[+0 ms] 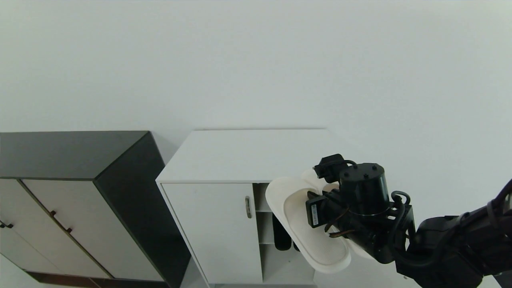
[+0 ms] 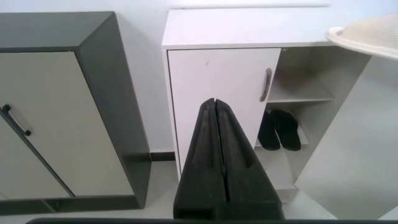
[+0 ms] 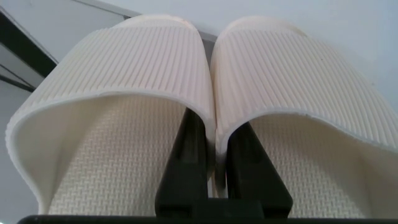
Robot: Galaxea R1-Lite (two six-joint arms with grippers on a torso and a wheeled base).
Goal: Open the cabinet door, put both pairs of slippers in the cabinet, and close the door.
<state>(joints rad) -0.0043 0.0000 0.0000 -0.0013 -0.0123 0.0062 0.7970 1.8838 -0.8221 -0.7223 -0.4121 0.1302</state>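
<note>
A white cabinet (image 1: 240, 156) stands against the wall with its left door (image 1: 212, 228) closed and its right half open, showing shelves. A black pair of slippers (image 1: 282, 236) stands inside on a lower shelf, also in the left wrist view (image 2: 278, 129). My right gripper (image 3: 214, 134) is shut on the cream pair of slippers (image 3: 155, 81), pinching their two inner edges together. It holds them tilted just in front of the open compartment (image 1: 308, 228). My left gripper (image 2: 216, 109) is shut on nothing and hangs well back from the closed door (image 2: 217, 74).
A dark grey cabinet (image 1: 80, 156) with pale doors stands close to the left of the white one. The closed door carries a metal handle (image 1: 248, 207) at its inner edge. Bare wall rises behind, and my right arm reaches in from the right.
</note>
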